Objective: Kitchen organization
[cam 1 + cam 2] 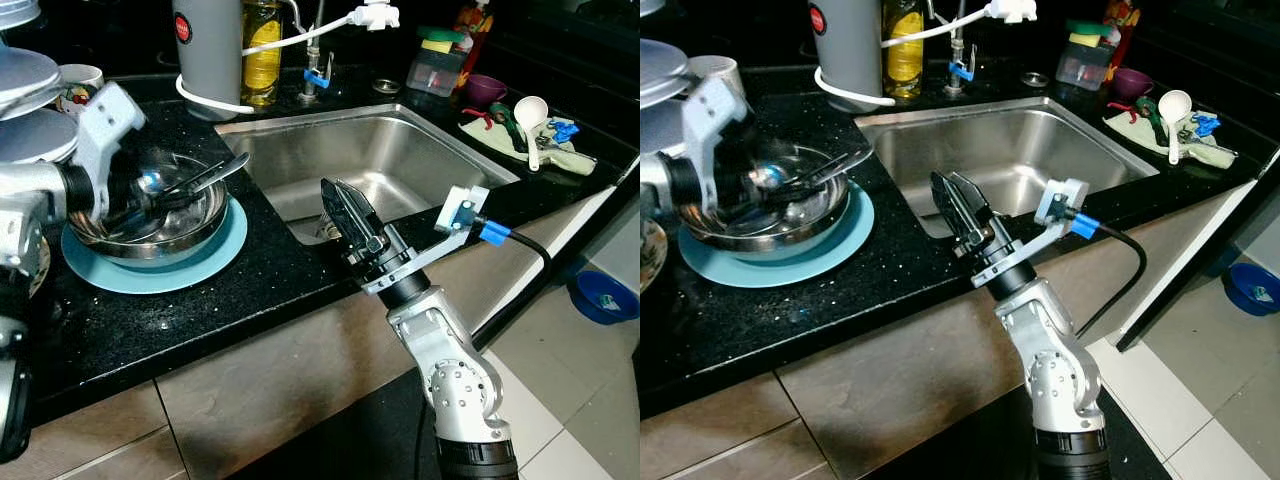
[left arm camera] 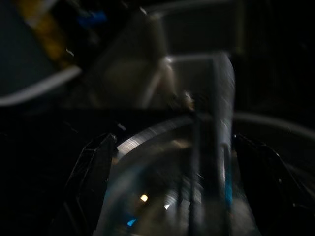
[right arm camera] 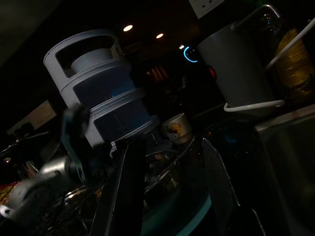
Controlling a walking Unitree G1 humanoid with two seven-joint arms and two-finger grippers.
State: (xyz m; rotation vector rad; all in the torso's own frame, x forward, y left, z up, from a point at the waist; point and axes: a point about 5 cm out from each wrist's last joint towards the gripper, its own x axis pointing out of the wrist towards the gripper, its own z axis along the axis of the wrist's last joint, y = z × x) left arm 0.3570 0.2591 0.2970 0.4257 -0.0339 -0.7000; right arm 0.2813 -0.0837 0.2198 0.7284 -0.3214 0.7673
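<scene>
A steel bowl (image 1: 130,238) sits on a light blue plate (image 1: 215,262) on the black counter, left of the steel sink (image 1: 370,150). My left gripper (image 1: 232,172) reaches into the bowl from the left, its black fingers inside the rim, pointing toward the sink. In the left wrist view the fingers (image 2: 93,172) stand apart, open, with a shiny utensil handle (image 2: 222,123) between them. My right gripper (image 1: 952,190) hovers at the sink's front edge, pointing up toward the bowl. Its fingers (image 3: 129,187) are open with nothing between them.
A grey jug (image 1: 210,45), a yellow bottle (image 1: 262,45) and the tap (image 1: 312,70) stand behind the sink. Stacked white containers (image 1: 25,90) and a cup (image 1: 80,82) stand at the far left. A white ladle (image 1: 530,115) lies on a cloth at right. A blue bowl (image 1: 603,297) is on the floor.
</scene>
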